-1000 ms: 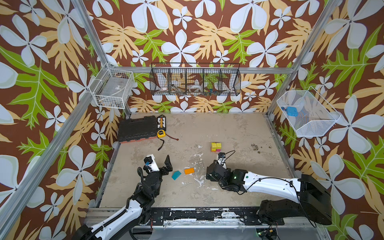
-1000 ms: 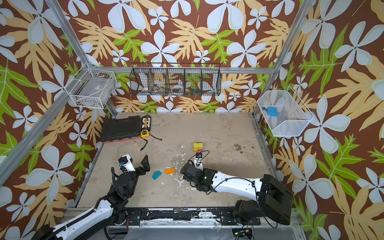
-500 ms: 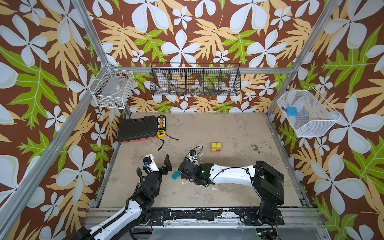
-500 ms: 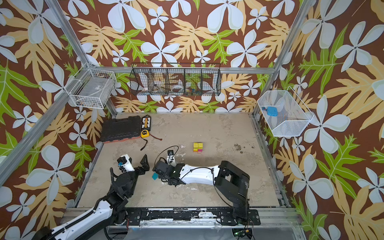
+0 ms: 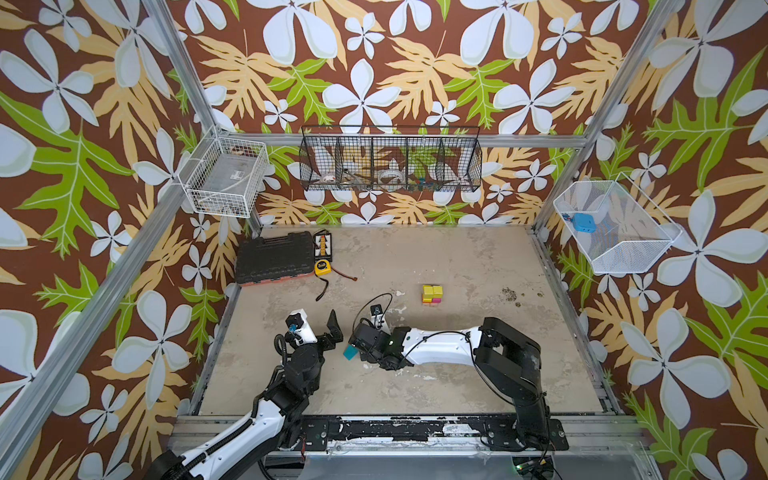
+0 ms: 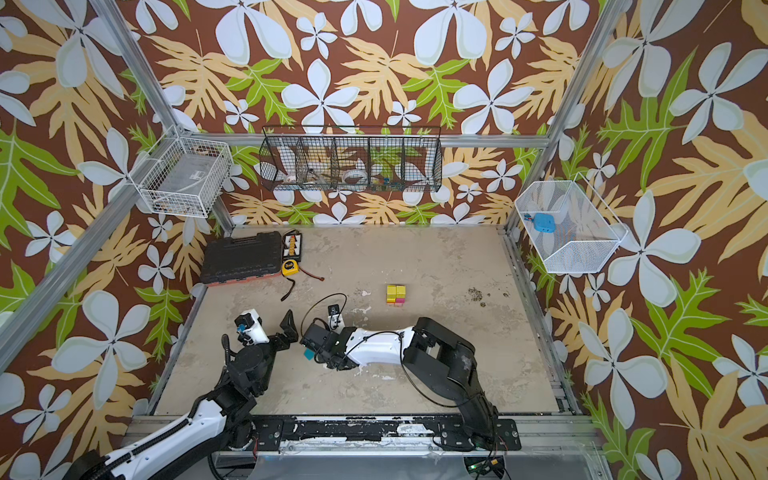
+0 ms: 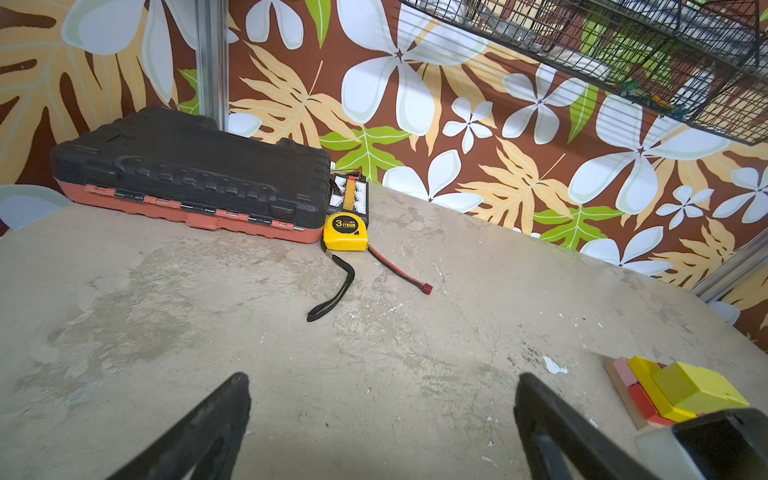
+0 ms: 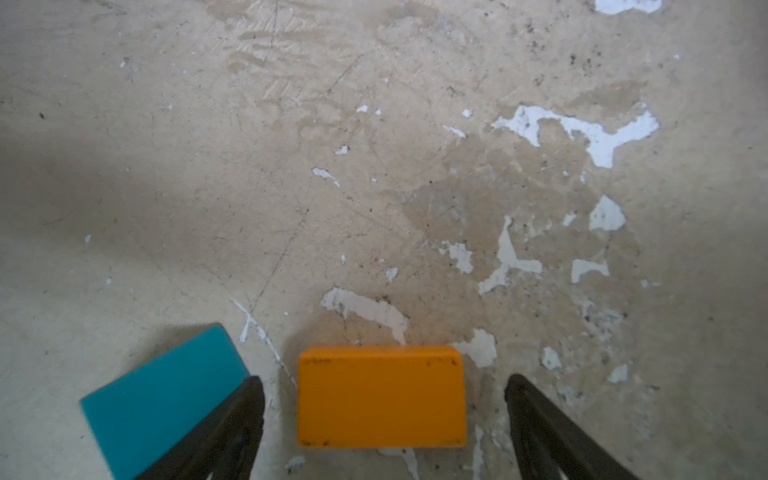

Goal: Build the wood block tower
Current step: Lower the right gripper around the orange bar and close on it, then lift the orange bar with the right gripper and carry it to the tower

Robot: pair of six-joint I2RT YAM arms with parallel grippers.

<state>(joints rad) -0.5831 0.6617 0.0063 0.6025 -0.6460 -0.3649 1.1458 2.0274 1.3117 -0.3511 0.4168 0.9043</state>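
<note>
The tower [image 5: 432,294] [image 6: 395,294] is a low stack of wood blocks at mid-table: yellow and yellow-green on red, pink and magenta over a tan plank [image 7: 623,395]. An orange block [image 8: 380,397] lies flat on the table between the open jaws of my right gripper [image 8: 383,381], with a gap on each side. The teal roof-shaped piece [image 8: 166,395] [image 5: 350,353] [image 6: 308,354] lies just outside one finger [image 8: 232,419]. In both top views the right wrist [image 5: 368,336] covers the orange block. My left gripper [image 5: 318,326] [image 7: 382,380] stands open and empty beside it.
A black tool case [image 5: 274,257] [image 7: 191,174] sits at the back left with a yellow tape measure [image 5: 323,267] [image 7: 345,232] and a red-tipped wire [image 7: 399,270] next to it. Wire baskets [image 5: 390,160] hang on the walls.
My right arm has swung left from mid-table to stand over the orange block beside the teal piece. The left arm has barely moved.
</note>
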